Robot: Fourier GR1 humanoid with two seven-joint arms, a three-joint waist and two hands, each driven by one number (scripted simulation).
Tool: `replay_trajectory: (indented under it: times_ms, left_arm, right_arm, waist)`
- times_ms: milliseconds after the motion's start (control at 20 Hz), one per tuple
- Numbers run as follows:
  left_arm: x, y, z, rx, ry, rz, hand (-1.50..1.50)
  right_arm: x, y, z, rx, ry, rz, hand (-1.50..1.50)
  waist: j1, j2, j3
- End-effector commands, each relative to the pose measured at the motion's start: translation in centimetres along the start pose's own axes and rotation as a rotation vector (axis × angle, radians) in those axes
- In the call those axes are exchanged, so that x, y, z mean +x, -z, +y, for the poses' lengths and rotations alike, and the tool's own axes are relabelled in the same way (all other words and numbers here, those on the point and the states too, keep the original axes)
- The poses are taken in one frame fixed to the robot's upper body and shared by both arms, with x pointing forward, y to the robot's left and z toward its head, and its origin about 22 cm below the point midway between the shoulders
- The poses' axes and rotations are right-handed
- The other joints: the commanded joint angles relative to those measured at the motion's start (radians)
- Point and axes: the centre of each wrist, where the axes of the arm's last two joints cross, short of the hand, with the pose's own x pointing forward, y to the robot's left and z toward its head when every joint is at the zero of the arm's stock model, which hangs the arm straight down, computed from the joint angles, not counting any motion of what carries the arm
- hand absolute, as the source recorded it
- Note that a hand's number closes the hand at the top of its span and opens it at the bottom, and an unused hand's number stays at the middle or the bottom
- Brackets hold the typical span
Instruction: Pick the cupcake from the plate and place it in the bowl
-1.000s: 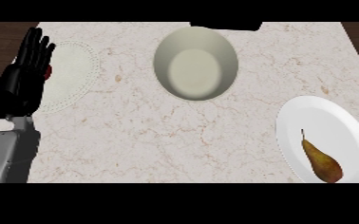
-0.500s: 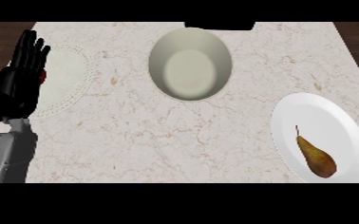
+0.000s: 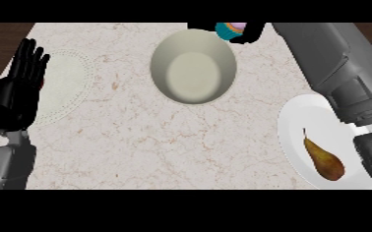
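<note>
A pale marbled bench (image 3: 218, 147) fills the frame, with a strip of dark wood along its far edge at the top corners.

Nearest, at the lower right, a white plate (image 3: 301, 142) carries a brown pear (image 3: 324, 158) lying with its stem pointing up the frame. The grey right forearm (image 3: 330, 64) crosses over this plate's upper edge and runs diagonally up toward the top centre.

At the left edge the left hand (image 3: 20, 91) rests open, fingers straight and pointing up the frame, holding nothing. It overlaps the left side of a pale, cream plate (image 3: 65, 86) that shows a sliver of something red beside the hand.

Further up, in the upper middle, stands an oval cream bowl (image 3: 193, 68), nothing inside it.

Farthest, at the top just right of the bowl's far rim, the right hand (image 3: 251, 33) is curled round the cupcake (image 3: 231, 29), whose teal wrapper and pink top peek out between the black fingers.
</note>
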Motion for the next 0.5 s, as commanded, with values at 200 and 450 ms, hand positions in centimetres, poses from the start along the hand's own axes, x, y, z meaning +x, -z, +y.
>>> replay_trajectory:
  times_ms: [200, 450]
  left_arm:
    - [1.4, 1.4, 0.4, 0.009, 0.008, 0.003, 0.00]
    - [0.0, 0.2, 1.2, -0.026, -0.003, -0.008, 0.00]
  right_arm:
    - [-0.3, 3.6, 8.6, 0.024, -0.024, 0.113, 1.50]
    - [-1.6, 3.3, 11.2, 0.037, 0.098, 0.202, -1.50]
  waist:
    - [0.004, 0.007, 0.000]
    - [0.013, 0.010, 0.000]
